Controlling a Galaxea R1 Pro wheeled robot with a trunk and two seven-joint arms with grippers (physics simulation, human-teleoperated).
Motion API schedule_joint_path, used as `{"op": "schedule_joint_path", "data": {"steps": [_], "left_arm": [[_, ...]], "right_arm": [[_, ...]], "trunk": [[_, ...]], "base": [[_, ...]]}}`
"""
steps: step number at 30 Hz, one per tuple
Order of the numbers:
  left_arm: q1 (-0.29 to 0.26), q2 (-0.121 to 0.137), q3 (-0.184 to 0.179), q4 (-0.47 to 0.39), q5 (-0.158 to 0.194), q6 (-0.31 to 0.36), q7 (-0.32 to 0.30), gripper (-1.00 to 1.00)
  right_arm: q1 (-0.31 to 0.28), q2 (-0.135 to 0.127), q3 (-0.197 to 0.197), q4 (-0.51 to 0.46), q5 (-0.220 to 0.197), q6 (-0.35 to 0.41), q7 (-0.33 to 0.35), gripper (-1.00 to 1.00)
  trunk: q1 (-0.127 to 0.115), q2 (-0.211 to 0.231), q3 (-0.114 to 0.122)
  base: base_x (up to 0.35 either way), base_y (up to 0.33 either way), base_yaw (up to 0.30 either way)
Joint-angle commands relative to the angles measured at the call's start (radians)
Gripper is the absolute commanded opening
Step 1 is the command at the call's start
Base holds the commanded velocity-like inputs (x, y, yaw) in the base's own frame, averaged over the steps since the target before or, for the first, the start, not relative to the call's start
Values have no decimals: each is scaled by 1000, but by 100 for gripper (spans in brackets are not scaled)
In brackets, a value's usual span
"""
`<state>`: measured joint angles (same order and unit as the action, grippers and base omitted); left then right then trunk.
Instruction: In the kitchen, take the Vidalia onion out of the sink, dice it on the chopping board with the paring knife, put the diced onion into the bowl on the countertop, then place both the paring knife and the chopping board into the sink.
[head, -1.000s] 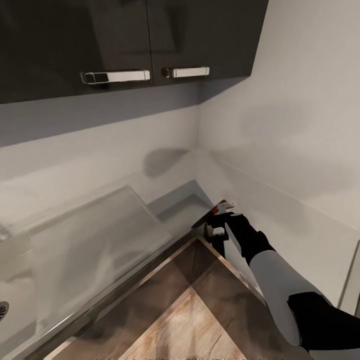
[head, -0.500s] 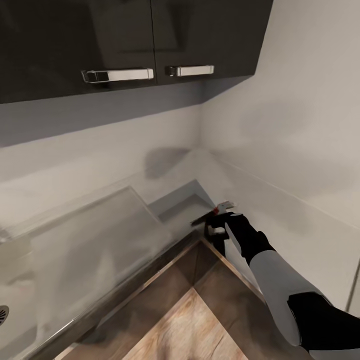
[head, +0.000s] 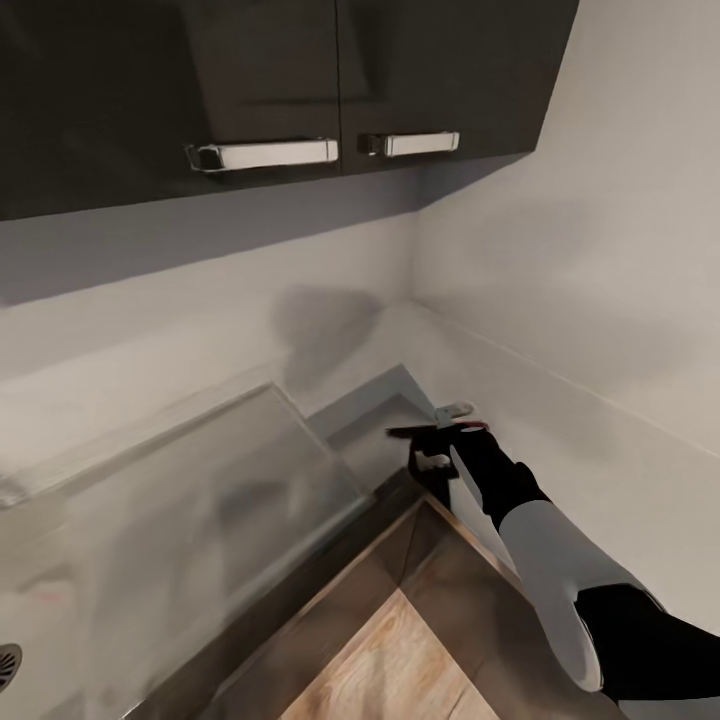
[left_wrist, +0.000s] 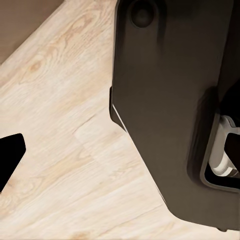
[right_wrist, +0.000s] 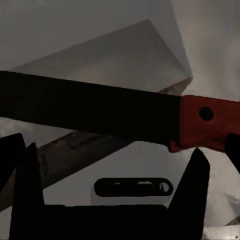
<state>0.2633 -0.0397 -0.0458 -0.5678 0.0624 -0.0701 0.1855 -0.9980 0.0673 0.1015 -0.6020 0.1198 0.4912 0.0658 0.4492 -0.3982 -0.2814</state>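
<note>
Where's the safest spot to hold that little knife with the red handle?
Grip the paring knife by its red handle, pinching the flat sides from the butt end, away from the dark pointed blade. The right gripper appears to hold it there, blade level over the sink.

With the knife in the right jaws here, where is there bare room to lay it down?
The flat drainboard of the sink is bare from the back wall to the counter's front edge. The countertop corner beyond it, under the wall cabinets, is tighter: the right gripper holding the paring knife hangs beside it.
</note>
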Motion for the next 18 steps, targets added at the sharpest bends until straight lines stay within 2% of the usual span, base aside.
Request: {"op": "schedule_joint_path", "data": {"steps": [1, 9, 18], "left_arm": [[0, 1, -5, -1, 7, -2, 6, 100], [1, 0, -5, 0, 7, -2, 6, 100], [0, 0, -5, 0, 7, -2, 6, 100]], "right_arm": [[-1, 0, 0, -1, 11, 6, 7, 100], [-1, 0, 0, -2, 11, 5, 8, 100], [-1, 0, 0, -2, 11, 6, 8, 100]], "trunk": [[1, -2, -2], [1, -2, -1], [1, -2, 11]], "base": [[107, 117, 0], [78, 69, -9], [6, 4, -92]]}}
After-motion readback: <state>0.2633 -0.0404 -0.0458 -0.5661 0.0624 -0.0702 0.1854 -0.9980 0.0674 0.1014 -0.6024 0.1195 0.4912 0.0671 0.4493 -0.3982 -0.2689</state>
